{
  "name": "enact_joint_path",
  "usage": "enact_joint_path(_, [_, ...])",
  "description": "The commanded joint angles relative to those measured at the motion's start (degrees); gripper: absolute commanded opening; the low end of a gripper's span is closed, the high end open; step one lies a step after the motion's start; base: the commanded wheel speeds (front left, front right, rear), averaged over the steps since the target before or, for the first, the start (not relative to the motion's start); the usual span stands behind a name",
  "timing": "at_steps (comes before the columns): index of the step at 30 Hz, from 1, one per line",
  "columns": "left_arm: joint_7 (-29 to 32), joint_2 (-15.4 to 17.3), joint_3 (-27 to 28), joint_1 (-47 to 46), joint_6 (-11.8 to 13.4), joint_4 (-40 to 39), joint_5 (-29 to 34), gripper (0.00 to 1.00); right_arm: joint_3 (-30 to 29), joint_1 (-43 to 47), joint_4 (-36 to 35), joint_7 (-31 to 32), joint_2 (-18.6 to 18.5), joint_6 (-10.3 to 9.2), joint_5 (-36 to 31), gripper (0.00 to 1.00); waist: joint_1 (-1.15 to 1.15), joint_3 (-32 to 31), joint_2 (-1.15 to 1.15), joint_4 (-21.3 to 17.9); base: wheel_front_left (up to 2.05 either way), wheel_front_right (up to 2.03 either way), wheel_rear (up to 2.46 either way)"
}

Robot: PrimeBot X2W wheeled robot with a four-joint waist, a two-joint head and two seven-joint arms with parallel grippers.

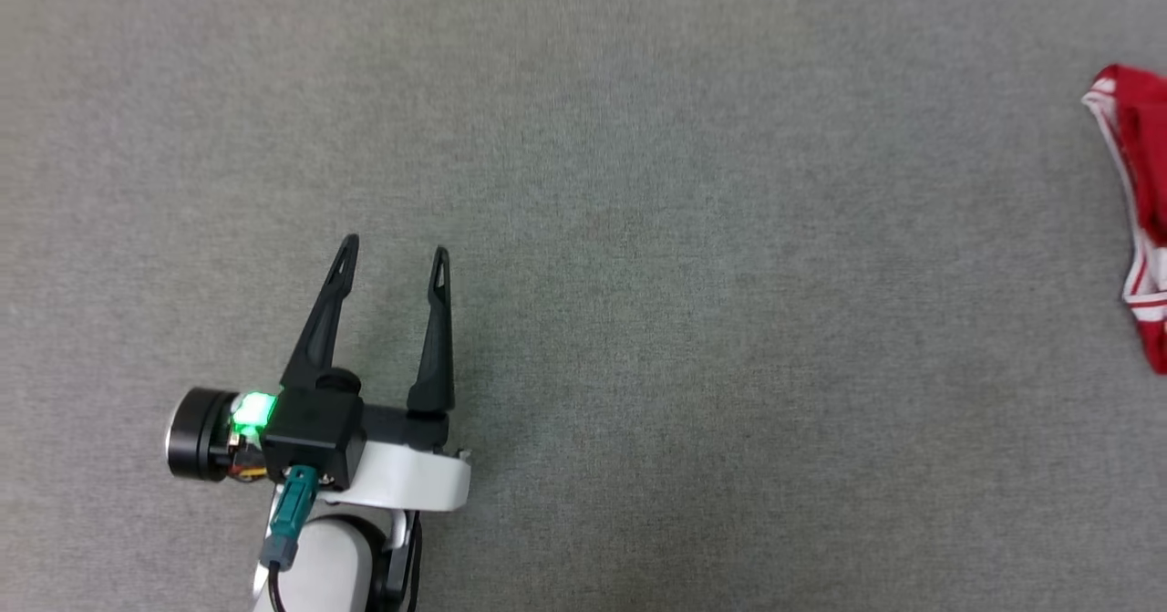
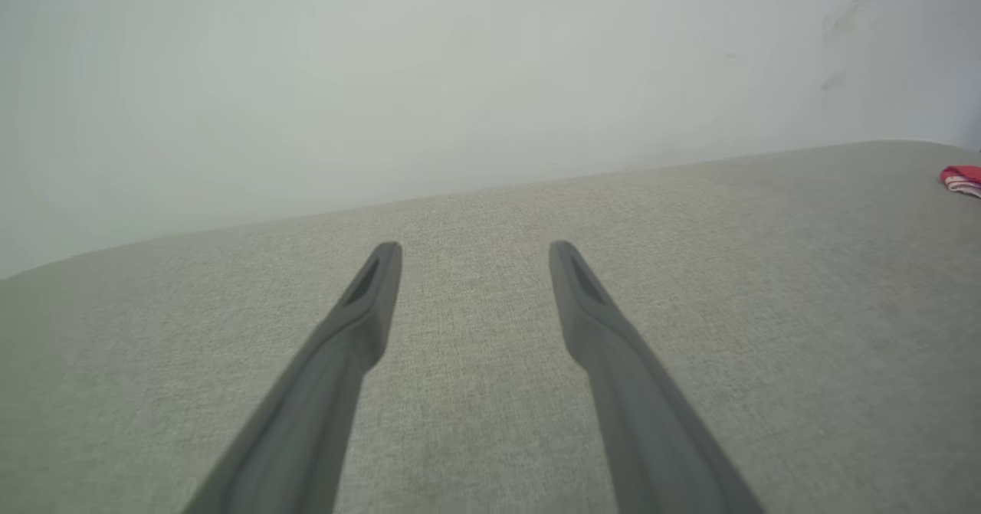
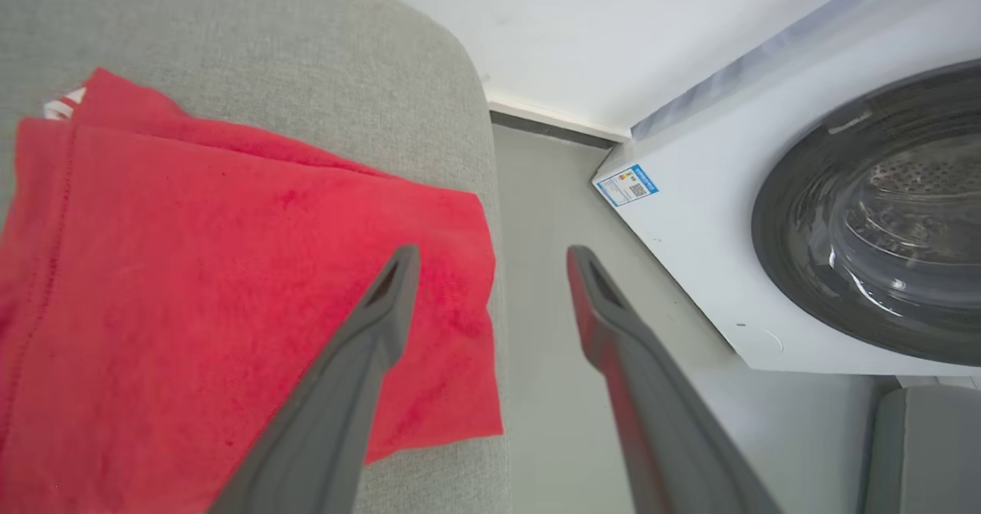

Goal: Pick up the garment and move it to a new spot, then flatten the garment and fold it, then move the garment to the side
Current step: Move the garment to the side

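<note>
Red jersey-cloth garment point(image 3: 230, 269) at grey woven-fabric surface's point(image 1: 638, 229) edge.
Left gripper point(image 1: 395, 249), right gripper point(image 3: 492, 257) spread, empty; pinch cloth inboard of edge.

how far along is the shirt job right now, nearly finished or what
Looks nearly finished. Done: the garment lies flat and layered near the edge of the grey surface, far right in the head view, so folding and moving aside appear complete. In hand: nothing; the left end effector and right end effector are both open and empty. Left: probably only pulling the arms back.
</note>
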Motion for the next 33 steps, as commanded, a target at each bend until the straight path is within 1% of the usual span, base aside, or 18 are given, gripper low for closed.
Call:
enact_joint_path(1, [-0.1,0.3,0.2,1.0,0.3,0.3,-0.3,1.00,-1.5,1.1,0.0,-1.8,0.9,-0.10,-1.1,1.00,0.00,-2.8,0.00,0.1,0.00,0.00,0.00])
enact_joint_path(5, [-0.1,0.5,0.7,3.0,0.7,0.6,-0.7,1.00,-4.6,3.0,-2.2,-7.5,3.9,-0.10,-3.2,1.00,0.00,-6.1,0.00,-0.1,0.00,0.00,0.00])
enact_joint_path(8, [-0.1,0.6,1.3,4.5,0.8,0.9,-1.0,1.00,-7.7,4.4,-5.2,-13.0,7.3,-0.10,-5.7,1.00,0.00,-8.4,0.00,-0.1,0.00,0.00,0.00])
enact_joint_path(13, [-0.2,0.7,2.2,7.1,1.2,1.3,-1.6,1.00,-13.7,7.4,-11.1,-21.3,15.2,-0.10,-10.2,1.00,0.00,-11.8,0.00,0.6,0.00,0.00,0.00])
enact_joint_path(17, [-0.2,0.8,2.7,8.7,1.0,1.9,-1.9,1.00,-16.3,11.0,-17.2,-25.9,21.6,-0.10,-12.8,1.00,0.00,-14.2,0.00,1.5,0.00,0.00,0.00])
enact_joint_path(22, [-0.2,0.6,3.2,10.2,0.8,2.6,-2.3,1.00,-16.1,16.0,-25.2,-29.7,29.0,-0.10,-15.0,1.00,0.00,-16.3,0.00,3.1,0.00,0.00,0.00])
enact_joint_path(25, [-0.2,0.5,3.4,10.7,0.5,3.0,-2.5,1.00,-15.1,18.5,-28.5,-31.4,32.6,-0.10,-15.5,1.00,0.00,-17.4,0.00,3.9,0.00,0.00,0.00])
enact_joint_path(30, [-0.2,0.5,4.0,11.6,0.1,4.0,-2.8,1.00,-11.2,23.1,-30.8,-33.0,37.9,-0.11,-17.0,1.00,0.00,-19.6,0.00,4.6,0.00,0.00,0.00])
enact_joint_path(33, [-0.2,0.4,4.1,12.3,-0.1,4.5,-2.7,1.00,-9.8,26.3,-30.7,-33.3,40.8,-0.11,-16.9,1.00,0.00,-20.8,0.00,4.9,0.00,0.00,0.00])
